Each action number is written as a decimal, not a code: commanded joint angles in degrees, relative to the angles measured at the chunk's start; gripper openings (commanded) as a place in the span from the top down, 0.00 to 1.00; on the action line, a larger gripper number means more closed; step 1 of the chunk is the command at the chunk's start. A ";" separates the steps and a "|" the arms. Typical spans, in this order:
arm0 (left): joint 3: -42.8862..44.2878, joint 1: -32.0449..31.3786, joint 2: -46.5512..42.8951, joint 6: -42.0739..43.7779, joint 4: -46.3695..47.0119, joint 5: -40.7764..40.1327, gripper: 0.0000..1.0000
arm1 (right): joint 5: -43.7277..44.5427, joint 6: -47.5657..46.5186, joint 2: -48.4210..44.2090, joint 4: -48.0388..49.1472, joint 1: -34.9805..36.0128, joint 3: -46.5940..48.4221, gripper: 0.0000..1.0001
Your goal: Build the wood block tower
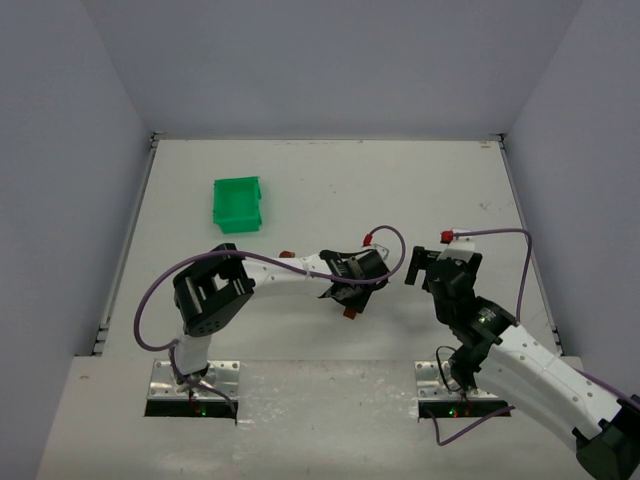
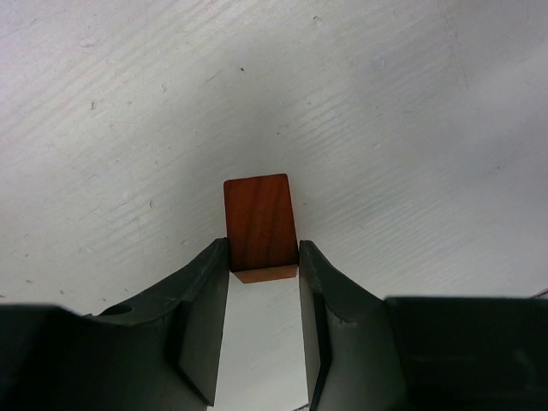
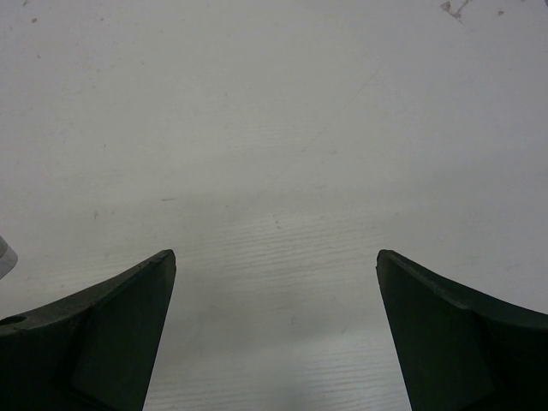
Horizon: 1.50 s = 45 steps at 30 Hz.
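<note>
the left hand (image 2: 264,250) is clamped on a reddish-brown rectangular wooden block (image 2: 259,224): in the left wrist view its two black fingers (image 2: 205,291) touch the block's two long sides at the near end, and the rest of the block sticks out past the fingertips. the block lies flat on the white tabletop (image 2: 411,128). from the top view this block (image 1: 350,313) sits near the middle of the tabletop, at the tip of the left arm, which reaches across toward the right. a second small reddish-brown piece (image 1: 287,254) lies on the tabletop just beside the far side of that arm; its shape is too small to tell. the right hand (image 3: 276,261) stands wide apart with only bare tabletop between its fingers, near the left hand but not touching it. a green plastic bin (image 1: 238,203) sits well apart at the far left.
</note>
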 commanded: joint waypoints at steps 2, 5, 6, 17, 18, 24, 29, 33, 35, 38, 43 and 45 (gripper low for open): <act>0.85 0.30 -7.39 1.93 -0.64 -4.15 1.00 | 2.21 1.19 -0.69 0.81 -0.29 0.00 0.01; 1.27 0.50 -12.63 4.98 -2.51 -8.33 1.00 | 1.91 1.52 -0.46 0.82 -0.29 -0.12 0.01; 1.46 0.90 -14.74 5.71 -3.18 -10.37 1.00 | 1.78 1.52 -0.26 0.82 -0.29 -0.05 0.01; -1.21 18.27 -31.86 10.56 -9.25 -9.08 1.00 | 2.79 1.26 6.59 0.77 -0.34 2.27 0.01; -1.00 18.31 -32.09 11.18 -10.04 -9.61 1.00 | 2.61 1.25 6.89 0.81 -0.29 2.41 0.01; -3.00 18.53 -33.99 17.35 -11.50 -6.35 1.00 | 3.99 1.34 8.26 0.73 -0.33 2.71 0.01; -0.97 19.40 -34.22 19.87 -15.55 -3.41 1.00 | 4.71 1.34 9.59 0.76 -0.49 2.90 0.01; -0.99 20.83 -33.18 22.61 -16.83 0.81 1.00 | 4.85 1.34 10.43 0.82 -0.56 3.11 0.01; -1.16 21.39 -32.81 23.64 -16.46 3.09 1.00 | 4.85 1.34 10.52 0.82 -0.61 3.11 0.01; -0.95 23.45 -32.41 25.17 -15.63 4.57 1.00 | 4.56 1.24 10.60 0.82 -0.56 3.18 0.01; 0.95 26.35 -30.49 26.65 -15.98 9.07 1.00 | 4.62 1.08 11.88 0.79 -0.58 3.46 0.01; 1.30 26.78 -29.62 25.36 -15.84 8.41 1.00 | 4.76 1.02 12.14 0.82 -0.56 3.61 0.01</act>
